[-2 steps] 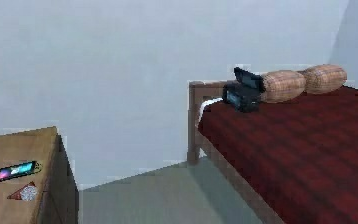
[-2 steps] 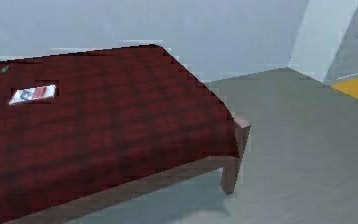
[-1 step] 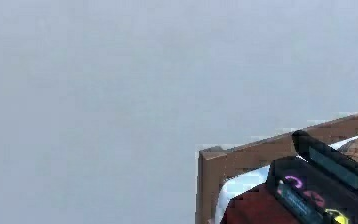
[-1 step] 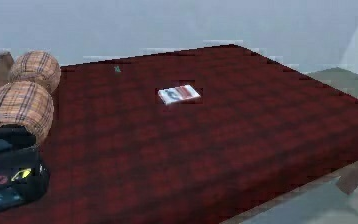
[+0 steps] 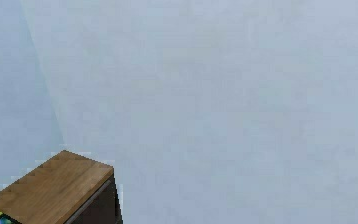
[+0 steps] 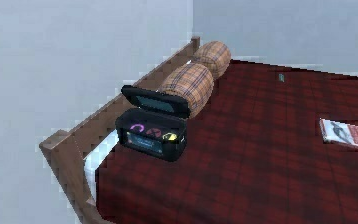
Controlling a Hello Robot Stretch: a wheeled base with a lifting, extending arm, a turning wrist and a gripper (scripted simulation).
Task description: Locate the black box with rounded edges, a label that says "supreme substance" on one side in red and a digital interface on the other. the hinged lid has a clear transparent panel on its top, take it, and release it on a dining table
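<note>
The rounded black box (image 6: 153,132), hinged lid raised, sits at the left end of the bed (image 6: 257,160) with its dark red plaid cover, just beside a tan checked bolster (image 6: 199,72). How the gripper stands I cannot tell.

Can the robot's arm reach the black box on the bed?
Probably yes: the black box sits on the bed with nothing in front of it; the plaid pillow lies behind.

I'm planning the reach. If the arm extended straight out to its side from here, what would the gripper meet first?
Probably the bed's red plaid cover, or only free air above it; the height is unclear. The black box sits left of that line.
</note>
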